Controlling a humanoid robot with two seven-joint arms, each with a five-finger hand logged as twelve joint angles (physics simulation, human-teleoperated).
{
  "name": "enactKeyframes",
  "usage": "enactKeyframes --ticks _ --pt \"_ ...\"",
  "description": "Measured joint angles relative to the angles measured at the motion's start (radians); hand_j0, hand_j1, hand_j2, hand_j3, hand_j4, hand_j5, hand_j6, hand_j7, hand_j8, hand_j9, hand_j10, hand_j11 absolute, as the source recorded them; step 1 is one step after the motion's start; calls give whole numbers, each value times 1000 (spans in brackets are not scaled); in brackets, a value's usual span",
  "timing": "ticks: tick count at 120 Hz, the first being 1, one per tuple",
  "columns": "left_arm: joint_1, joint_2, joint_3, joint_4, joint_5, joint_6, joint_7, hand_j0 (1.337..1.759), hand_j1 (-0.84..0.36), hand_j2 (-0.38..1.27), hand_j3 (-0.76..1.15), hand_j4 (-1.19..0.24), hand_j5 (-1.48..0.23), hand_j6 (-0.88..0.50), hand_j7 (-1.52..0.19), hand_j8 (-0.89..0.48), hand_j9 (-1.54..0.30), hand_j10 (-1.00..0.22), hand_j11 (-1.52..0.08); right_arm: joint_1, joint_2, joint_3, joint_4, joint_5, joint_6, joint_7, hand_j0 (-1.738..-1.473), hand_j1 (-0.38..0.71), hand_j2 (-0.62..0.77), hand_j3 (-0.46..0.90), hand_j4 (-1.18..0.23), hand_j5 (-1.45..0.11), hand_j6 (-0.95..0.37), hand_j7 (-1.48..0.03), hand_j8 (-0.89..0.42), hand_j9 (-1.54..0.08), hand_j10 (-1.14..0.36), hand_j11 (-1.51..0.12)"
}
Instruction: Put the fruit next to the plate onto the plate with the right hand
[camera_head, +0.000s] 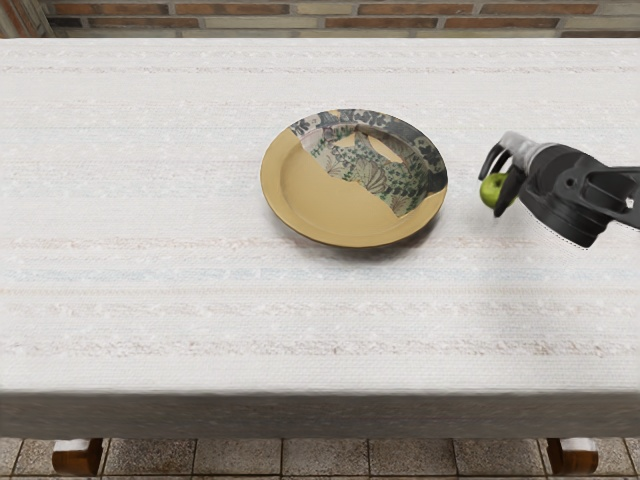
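A small green fruit (491, 190) lies on the table just right of the plate (300, 185), a round ochre dish with a dark floral pattern across its far right part. My right hand (500, 175) reaches in from the right edge, its dark fingers curled around the fruit, which peeks out between them. The fruit still appears low, at table level beside the plate's right rim. Nothing lies on the plate. The left arm does not show.
The table (150, 280) carries a pale striped cloth, with its front edge near the bottom of the view. A brick wall runs along the far edge, and wooden table feet stand on the tiled floor below.
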Motion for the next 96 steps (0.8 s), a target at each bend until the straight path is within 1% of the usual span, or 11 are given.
enactKeyframes --ticks 3,11,21,30,46,54,66,70,91,93,96 --pt "0 0 0 0 0 0 0 1658 349 0 0 0 0 0 0 0 0 0 0 3 -5 9 0 0 8 0 -1658 256 358 4 -767 -1181 -421 -1072 -336 -1179 -588 -1206" --pt "0 0 0 0 0 0 0 1658 349 0 0 0 0 0 0 0 0 0 0 20 -11 25 0 2 24 0 -1658 285 425 3 -765 -1196 -409 -1076 -325 -1192 -583 -1217" --pt "0 0 0 0 0 0 0 1658 349 0 0 0 0 0 0 0 0 0 0 41 -7 41 1 3 32 0 -1658 267 385 3 -766 -1205 -408 -1079 -321 -1196 -588 -1219" --pt "0 0 0 0 0 0 0 1658 349 0 0 0 0 0 0 0 0 0 0 55 5 60 2 2 35 0 -1658 295 468 1 -773 -1198 -423 -1081 -329 -1175 -616 -1194" --pt "0 0 0 0 0 0 0 1658 349 0 0 0 0 0 0 0 0 0 0 78 17 97 26 3 37 -1 -1658 337 538 2 -776 -1201 -395 -1084 -333 -1159 -605 -1178" --pt "0 0 0 0 0 0 0 1658 349 0 0 0 0 0 0 0 0 0 0 85 38 116 36 4 38 -1 -1658 357 577 1 -773 -1208 -394 -1084 -321 -1165 -617 -1181" --pt "0 0 0 0 0 0 0 1658 349 0 0 0 0 0 0 0 0 0 0 88 75 140 41 4 36 0 -1658 355 581 1 -778 -1203 -399 -1086 -337 -1155 -643 -1174" --pt "0 0 0 0 0 0 0 1658 349 0 0 0 0 0 0 0 0 0 0 88 91 148 41 5 36 0 -1658 358 582 1 -778 -1207 -393 -1087 -323 -1155 -640 -1177" --pt "0 0 0 0 0 0 0 1658 349 0 0 0 0 0 0 0 0 0 0 84 178 166 21 7 29 0 -1658 389 607 1 -785 -1205 -351 -1092 -302 -1152 -647 -1174" --pt "0 0 0 0 0 0 0 1658 349 0 0 0 0 0 0 0 0 0 0 84 184 166 19 7 28 0 -1658 390 606 0 -787 -1203 -363 -1092 -298 -1148 -652 -1170" --pt "0 0 0 0 0 0 0 1658 349 0 0 0 0 0 0 0 0 0 0 84 193 167 15 6 27 0 -1658 388 597 1 -788 -1202 -361 -1092 -316 -1146 -659 -1166"
